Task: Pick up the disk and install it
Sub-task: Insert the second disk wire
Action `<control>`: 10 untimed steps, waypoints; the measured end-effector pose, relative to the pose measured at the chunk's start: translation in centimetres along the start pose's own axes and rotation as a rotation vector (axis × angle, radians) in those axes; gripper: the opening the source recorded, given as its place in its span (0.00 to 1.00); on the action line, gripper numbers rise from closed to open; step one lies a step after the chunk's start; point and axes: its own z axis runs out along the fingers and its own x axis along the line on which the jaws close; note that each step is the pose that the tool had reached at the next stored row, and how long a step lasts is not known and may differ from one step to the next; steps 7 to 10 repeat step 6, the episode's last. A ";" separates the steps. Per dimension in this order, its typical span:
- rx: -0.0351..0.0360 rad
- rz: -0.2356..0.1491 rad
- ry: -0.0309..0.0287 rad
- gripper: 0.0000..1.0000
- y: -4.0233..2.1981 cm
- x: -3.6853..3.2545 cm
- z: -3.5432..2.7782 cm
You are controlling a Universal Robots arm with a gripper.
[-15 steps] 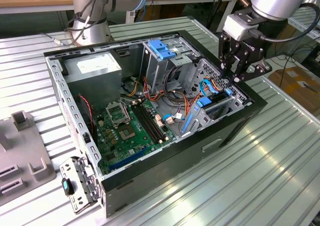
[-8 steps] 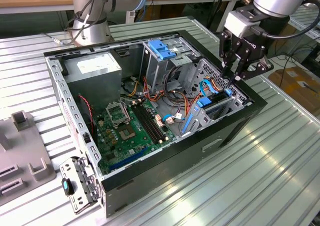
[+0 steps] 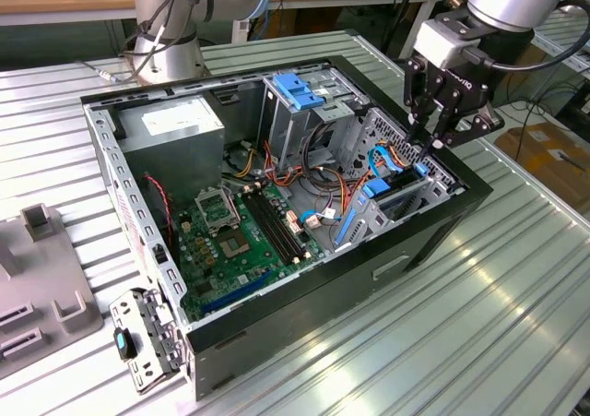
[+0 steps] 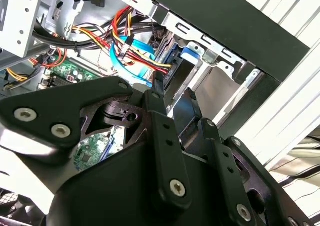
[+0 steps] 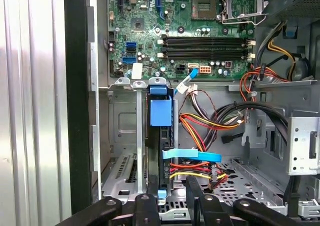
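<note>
Bench: a ribbed silver metal bench carries everything.
Case: a black computer tower case lies on its side on the bench with its side panel off and its inside facing up.
Arm: a silver-and-black robot arm reaches in from the far side, at the exterior view's right, over the right end of the case.
Fixture: a grey moulded plastic holder sits on the bench at the exterior view's left, well apart from the case.
Power supply: a grey metal box fills the far left corner of the case.
Motherboard: a green circuit board lies flat on the case floor, nearer than the power supply.
Drive cage: a bare metal cage topped by a blue plastic latch stands at the far middle of the case.
Disk: the flat hard drive in its light-blue plastic carrier stands on edge in the metal bay at the right end of the case, beside the black case wall.
Gripper: the black gripper hangs just above that bay and points down at it.
Fingers: the two black fingers are parted, with a clear gap between their tips, and they grasp nothing.
Cables: red, yellow and orange wires and a flat blue cable run across the bay floor beside the disk.
</note>
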 end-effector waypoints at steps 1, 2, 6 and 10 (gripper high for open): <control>-0.0009 0.000 0.0000 0.36 0.00 0.00 0.00; -0.0015 0.000 0.0000 0.36 0.00 0.00 0.00; -0.0046 0.000 0.0000 0.36 0.00 0.00 0.00; -0.0046 0.000 0.0000 0.36 0.00 0.00 0.00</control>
